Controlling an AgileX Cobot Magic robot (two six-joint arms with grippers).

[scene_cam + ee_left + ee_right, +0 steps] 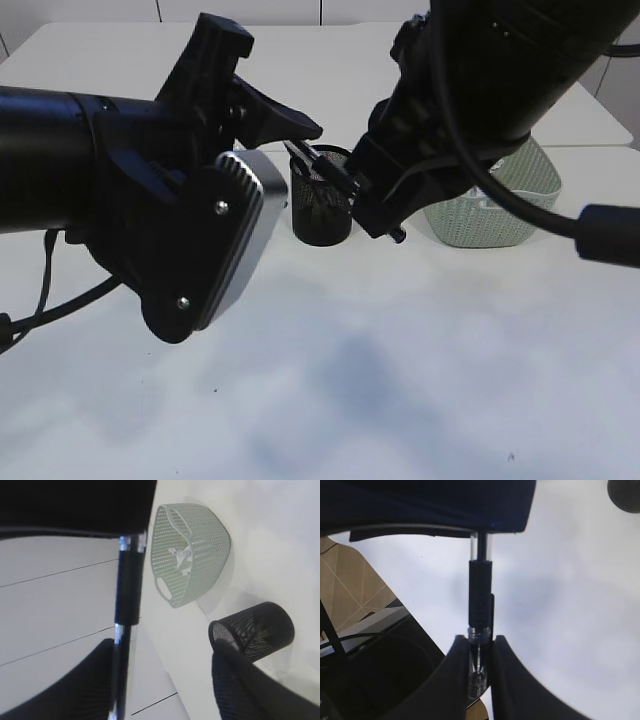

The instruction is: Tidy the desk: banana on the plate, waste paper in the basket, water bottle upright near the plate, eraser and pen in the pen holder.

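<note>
My right gripper [480, 642] is shut on the clear end of a black pen [480, 597]. In the exterior view that pen [303, 154] slants over the rim of the black mesh pen holder [321, 205]. My left gripper [162, 647] is open, and the pen [126, 595] lies along one of its fingers [80, 687] while the other finger stands well apart. Crumpled waste paper [182, 557] sits inside the pale green basket [200, 535]. Banana, plate, water bottle and eraser are out of view or hidden behind the arms.
The left arm's bulky wrist [200, 230] fills the left foreground and blocks the table behind it. The basket [495, 205] stands just right of the pen holder [255, 630]. White tabletop [400, 380] stretches in front.
</note>
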